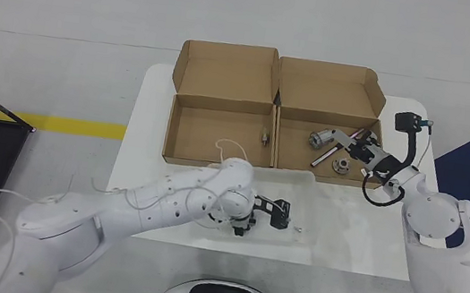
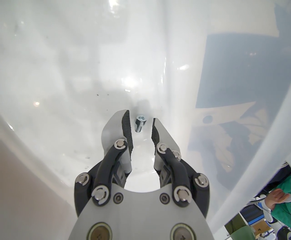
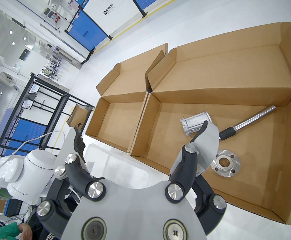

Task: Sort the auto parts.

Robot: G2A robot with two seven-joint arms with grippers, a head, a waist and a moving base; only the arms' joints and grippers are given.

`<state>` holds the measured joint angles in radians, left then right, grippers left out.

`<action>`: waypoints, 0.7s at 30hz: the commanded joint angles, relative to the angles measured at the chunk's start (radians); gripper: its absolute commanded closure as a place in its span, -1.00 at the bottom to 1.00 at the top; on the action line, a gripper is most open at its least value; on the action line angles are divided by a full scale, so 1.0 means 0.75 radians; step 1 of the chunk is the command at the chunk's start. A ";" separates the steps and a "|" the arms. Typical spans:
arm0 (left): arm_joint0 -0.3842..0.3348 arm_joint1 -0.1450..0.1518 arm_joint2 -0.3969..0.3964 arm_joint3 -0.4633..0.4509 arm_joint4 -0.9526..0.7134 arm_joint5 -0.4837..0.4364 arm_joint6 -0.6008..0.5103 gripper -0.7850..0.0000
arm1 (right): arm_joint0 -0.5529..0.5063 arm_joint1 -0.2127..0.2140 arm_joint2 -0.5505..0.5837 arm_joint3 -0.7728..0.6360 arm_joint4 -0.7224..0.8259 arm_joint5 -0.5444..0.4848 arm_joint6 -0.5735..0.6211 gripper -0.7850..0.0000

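- Left pincer (image 2: 139, 116): jaws narrowly parted, nothing held. The tips are low inside the clear tray (image 2: 45, 91), one on either side of a small bolt.
- Bolt (image 2: 139, 124): silver, socket head, lying on the tray floor between the pads. It seems to touch neither.
- Step in hand, as judged: gripping this bolt. Centre the jaws so both pads meet the shank together. Close gently, since the slick floor could let it roll or squirt free. Then lift straight up, clear of the tray wall.
- Tray: middle of the tabletop's (image 1: 358, 236) near edge.
- Left box (image 1: 218, 135): far edge, with one small fastener (image 1: 264, 138) by the wall beside the right box. It is the likely home for the bolt.
- Right pincer (image 3: 141, 130): spread wide, empty, above the right box (image 3: 250, 170).
- Right box contents: ribbed housing (image 3: 195, 122), rod (image 3: 250, 119), flange ring (image 3: 225, 163).
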<state>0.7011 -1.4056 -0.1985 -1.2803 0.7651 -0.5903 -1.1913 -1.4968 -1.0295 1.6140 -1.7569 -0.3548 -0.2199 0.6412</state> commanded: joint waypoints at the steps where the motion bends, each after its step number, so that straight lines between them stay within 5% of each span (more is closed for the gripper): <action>1: -0.002 -0.008 0.001 0.011 -0.001 -0.001 0.003 0.51 | 0.000 0.000 0.000 0.000 0.000 0.000 0.000 -1.00; 7: -0.007 -0.018 -0.008 0.024 0.017 0.012 0.016 1.00 | 0.000 0.000 0.000 0.000 0.000 0.000 0.000 -1.00; 12: -0.012 -0.004 -0.050 -0.007 0.046 0.049 0.059 1.00 | 0.000 0.000 0.000 0.000 0.000 0.000 0.000 -1.00; 21: 0.056 0.131 -0.349 -0.229 0.050 0.170 0.253 1.00 | 0.000 0.000 0.000 0.000 0.000 0.000 0.000 -1.00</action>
<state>0.7269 -1.3270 -0.4068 -1.4247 0.8094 -0.4811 -1.0357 -1.4968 -1.0295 1.6140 -1.7569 -0.3548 -0.2199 0.6412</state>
